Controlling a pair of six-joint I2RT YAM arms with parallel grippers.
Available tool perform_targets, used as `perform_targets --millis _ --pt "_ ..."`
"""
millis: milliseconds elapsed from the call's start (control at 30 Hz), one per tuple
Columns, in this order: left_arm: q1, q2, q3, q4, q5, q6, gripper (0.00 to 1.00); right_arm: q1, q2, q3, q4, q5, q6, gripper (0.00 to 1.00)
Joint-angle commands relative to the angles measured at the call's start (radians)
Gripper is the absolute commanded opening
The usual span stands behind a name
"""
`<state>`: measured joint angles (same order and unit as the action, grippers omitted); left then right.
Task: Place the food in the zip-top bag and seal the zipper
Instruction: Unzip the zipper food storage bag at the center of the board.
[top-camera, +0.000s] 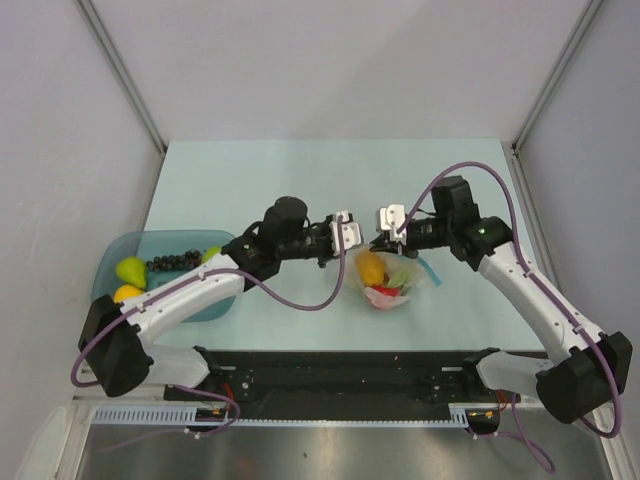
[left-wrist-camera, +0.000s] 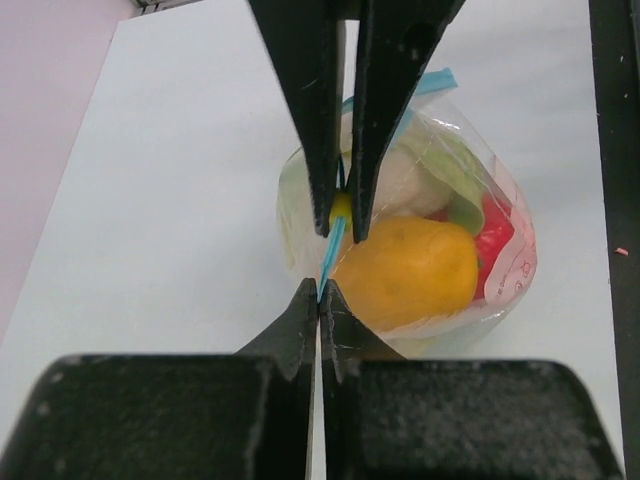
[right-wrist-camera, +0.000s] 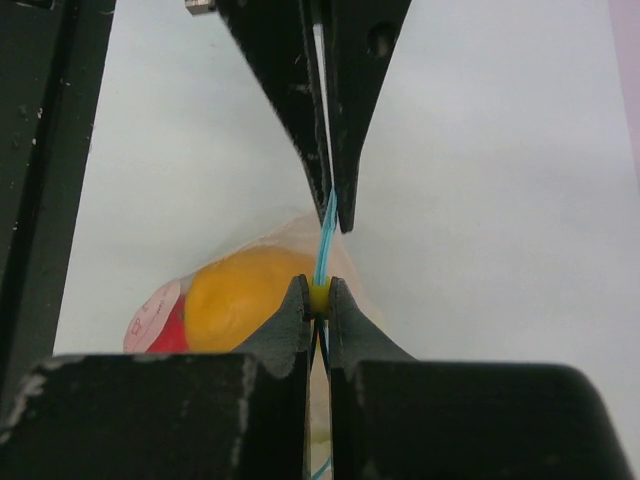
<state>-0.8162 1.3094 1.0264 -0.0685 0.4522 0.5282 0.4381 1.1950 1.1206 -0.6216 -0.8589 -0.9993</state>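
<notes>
The clear zip-top bag (top-camera: 392, 278) sits between my two grippers and holds an orange fruit (left-wrist-camera: 410, 270), a red apple (left-wrist-camera: 496, 240) and pale lettuce (left-wrist-camera: 415, 175). My left gripper (left-wrist-camera: 320, 292) is shut on the light-blue zipper (left-wrist-camera: 331, 248) at the bag's mouth. It also shows in the top view (top-camera: 346, 232). My right gripper (right-wrist-camera: 318, 292) is shut on a small yellow slider (right-wrist-camera: 318, 297) on the same zipper (right-wrist-camera: 325, 235). It also shows in the top view (top-camera: 388, 220). The two grippers face each other closely along the strip.
A teal bowl (top-camera: 165, 236) stands at the left near the left arm, with yellow-green fruits (top-camera: 130, 270) and dark grapes (top-camera: 175, 261) in it. White walls close in the pale table (top-camera: 300, 170) on the left, back and right.
</notes>
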Motion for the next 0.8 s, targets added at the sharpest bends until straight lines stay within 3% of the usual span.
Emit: perform_targets --millis 0,267,333,367,400,433,500,667,767 --pt "0.069 -0.067 0.000 0.045 -0.047 -0.039 0.00 -0.048 -0.006 0.016 -0.122 0.038 -0.036 0.00" --pt "0.114 -0.084 -0.003 0.018 -0.035 -0.019 0.00 -0.142 -0.023 0.007 -0.188 0.047 -0.079 0.00" --pt "0.120 -0.091 -0.008 0.010 0.023 -0.002 0.00 -0.145 -0.029 0.008 -0.185 0.034 -0.070 0.00" --pt "0.117 -0.088 0.000 -0.007 0.049 0.019 0.03 -0.145 -0.029 0.008 -0.176 0.023 -0.040 0.00" --pt "0.112 -0.061 0.035 -0.069 0.071 0.042 0.14 -0.139 -0.031 0.007 -0.137 0.017 -0.019 0.00" --pt "0.108 -0.049 0.050 -0.085 0.106 0.039 0.44 -0.131 -0.034 0.005 -0.116 0.006 -0.001 0.00" --pt "0.092 -0.023 0.081 -0.094 0.131 0.053 0.62 -0.098 -0.032 0.004 -0.061 0.001 0.037 0.00" --pt "0.037 0.033 0.161 -0.149 0.108 0.159 0.62 -0.049 -0.020 0.015 0.020 -0.008 0.096 0.00" --pt "0.012 0.068 0.204 -0.200 0.092 0.193 0.57 -0.029 -0.014 0.016 0.034 -0.008 0.111 0.00"
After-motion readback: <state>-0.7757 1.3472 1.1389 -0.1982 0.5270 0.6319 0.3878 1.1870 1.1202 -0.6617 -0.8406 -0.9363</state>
